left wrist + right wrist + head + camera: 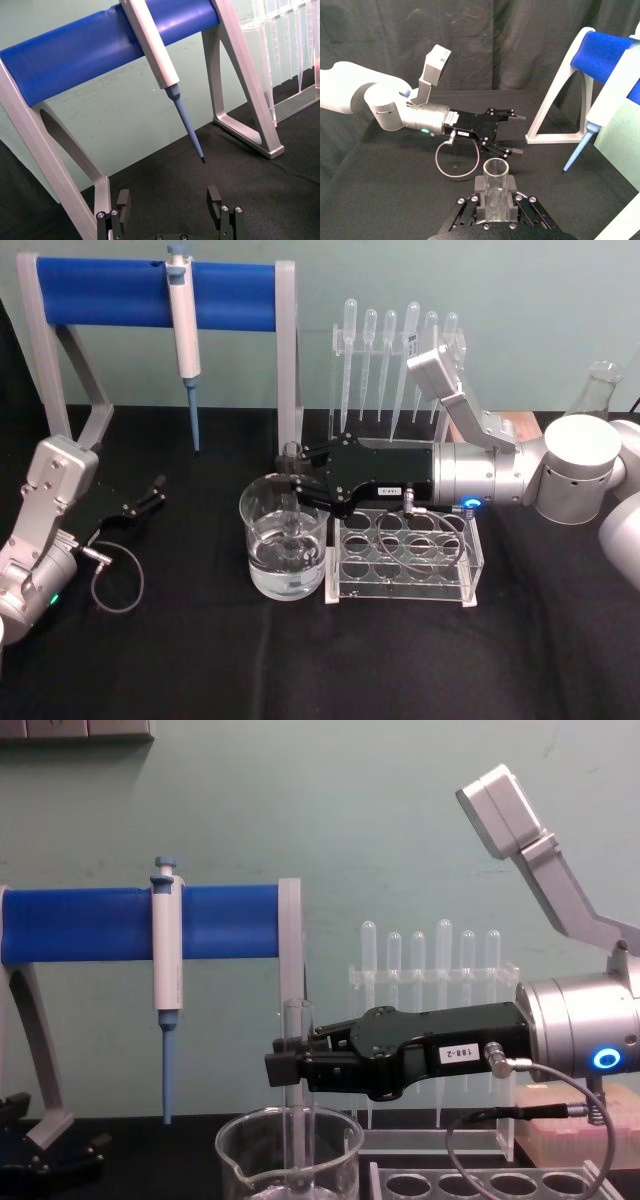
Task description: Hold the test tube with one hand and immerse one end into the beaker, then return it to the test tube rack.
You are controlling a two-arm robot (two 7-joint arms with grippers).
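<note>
Test tube (297,1025) upright, pinched by right gripper (285,1068), lower end inside beaker (262,560). The rack (404,592) is just beside, at 3 o'clock. Idle left gripper (152,492) is spread.

Our right arm: stretched in from the right, wrist roughly level, blue ring lit.
Our right gripper (290,483): jaws closed on the test tube (297,1020), which stands upright.
Our left arm: parked low at the left.
Our left gripper (153,491): fingers (123,199) spread wide.
</note>
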